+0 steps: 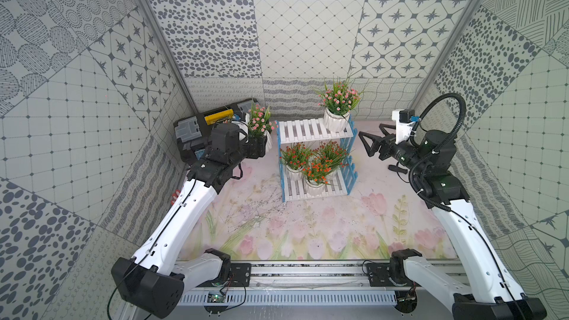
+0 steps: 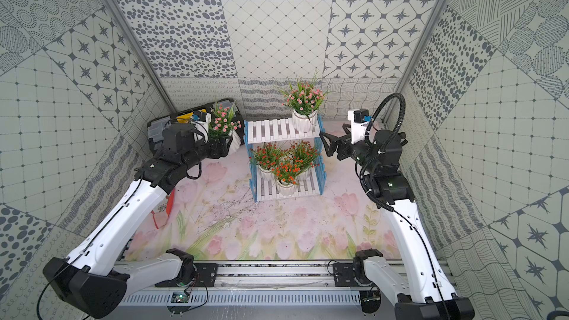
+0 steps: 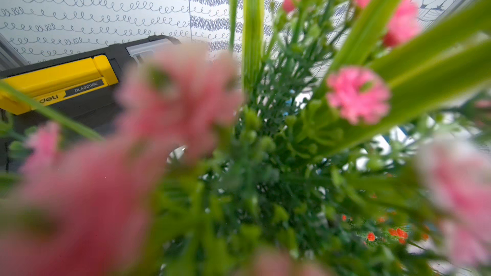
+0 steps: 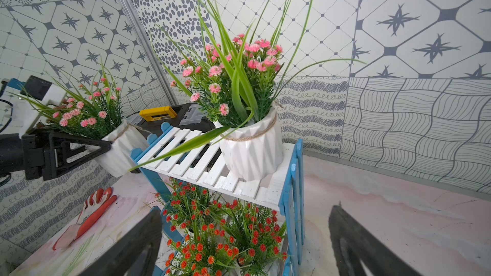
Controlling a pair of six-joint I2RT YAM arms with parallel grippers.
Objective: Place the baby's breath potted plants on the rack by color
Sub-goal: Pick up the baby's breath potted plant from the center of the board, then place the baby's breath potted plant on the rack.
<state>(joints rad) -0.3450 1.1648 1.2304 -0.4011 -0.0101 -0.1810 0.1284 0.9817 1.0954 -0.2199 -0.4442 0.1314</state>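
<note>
We have the left gripper (image 1: 258, 146) pinching the white pot of a pink plant (image 4: 87, 112), tilted, in the air just off the left end of the rack (image 1: 280, 149), with the toolbox (image 1: 197, 127) behind it. The upper shelf (image 1: 303, 130) lies bare straight across from that gripper. A second pink plant (image 1: 337, 100) stands at its far end, with three orange plants (image 1: 317, 167) below. The right gripper (image 1: 366, 144) hangs spread and empty on the opposite side, so the left arm is the one placed to set it down.

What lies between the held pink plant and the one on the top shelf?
Only the rack's bare upper slats and one drooping leaf of the shelved pink plant separate it from the held pink plant; right wrist view.
</note>
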